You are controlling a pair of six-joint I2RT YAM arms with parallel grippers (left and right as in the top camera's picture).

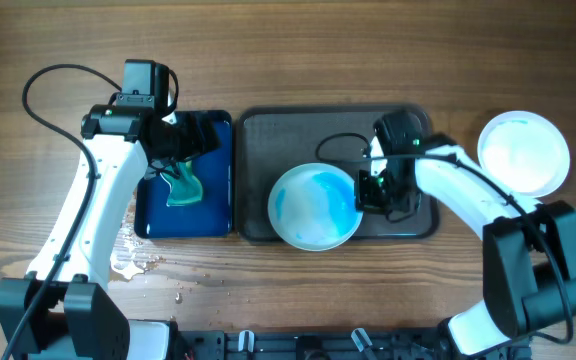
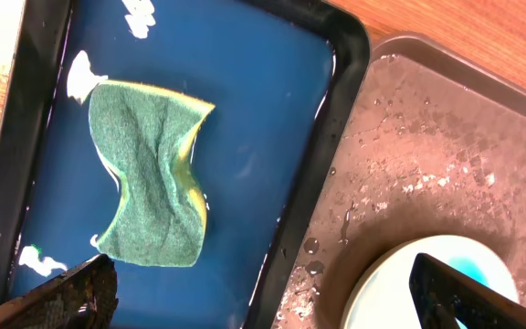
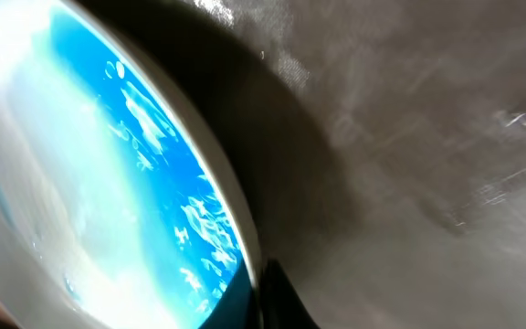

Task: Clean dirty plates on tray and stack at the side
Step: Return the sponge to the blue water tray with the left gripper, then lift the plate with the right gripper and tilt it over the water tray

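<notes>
A dirty plate [image 1: 308, 208] with blue smears sits tilted at the front middle of the grey-brown tray [image 1: 268, 135]. My right gripper [image 1: 372, 190] is shut on its right rim. In the right wrist view the fingers [image 3: 265, 291] pinch the blue-smeared plate edge [image 3: 135, 155] over the tray floor [image 3: 409, 137]. A second plate [image 1: 524, 152] with a faint bluish wash lies on the table at the right. Only two plates show. My left gripper [image 1: 182, 140] is open and empty above the green sponge [image 1: 184, 187]. In the left wrist view the gripper [image 2: 263, 279] hovers over the sponge [image 2: 149, 174].
The sponge lies in a smaller deep-blue tray [image 1: 218, 150] with shallow water, directly left of the grey-brown tray; it also shows in the left wrist view [image 2: 263, 110]. Water drops are spilled on the wooden table [image 1: 138, 262] in front of the blue tray. The grey-brown tray is wet [image 2: 427, 164].
</notes>
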